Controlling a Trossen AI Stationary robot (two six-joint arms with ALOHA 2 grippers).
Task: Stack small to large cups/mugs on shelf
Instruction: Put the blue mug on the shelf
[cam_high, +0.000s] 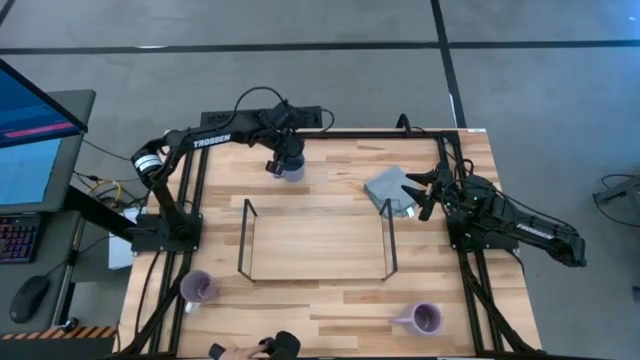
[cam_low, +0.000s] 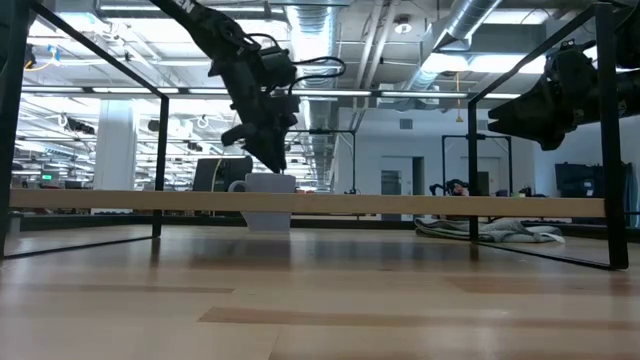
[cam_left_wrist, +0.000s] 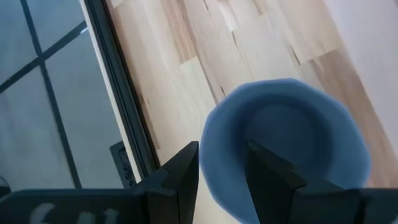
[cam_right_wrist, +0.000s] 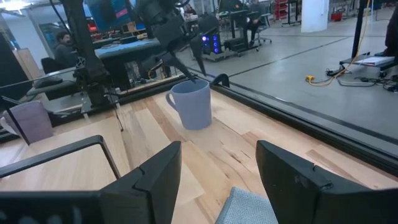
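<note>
Blue-grey mug (cam_high: 291, 170) stands on the table's far side, just beyond the shelf (cam_high: 315, 243), and we see the left gripper (cam_high: 283, 160) directly over it. From the left wrist camera, one dark finger (cam_left_wrist: 264, 177) drops inside the mug's (cam_left_wrist: 283, 143) rim while the other stays outside, the wall of the mug between them in a narrow gap; we cannot tell whether they press on it yet. In the low view the left arm slants down from above, its gripper (cam_low: 262, 140) tipped steeply onto the mug (cam_low: 268, 203), which sits on the table behind the shelf board (cam_low: 300, 201). The right wrist camera shows the same mug (cam_right_wrist: 190, 104) upright on the wood, handle to one side, with the left gripper's tips at its rim.

We find the two lavender mugs on the near side of the table, well apart: one (cam_high: 197, 288) near the left corner, the other (cam_high: 424, 319) toward the right. The shelf stands bare between all three mugs.

Right gripper (cam_high: 428, 192) hangs at the table's right side, beside the folded grey cloth (cam_high: 392, 189), its fingers (cam_right_wrist: 155, 180) spread wide and holding nothing. A person's hand (cam_high: 240, 352) shows at the near table edge.
</note>
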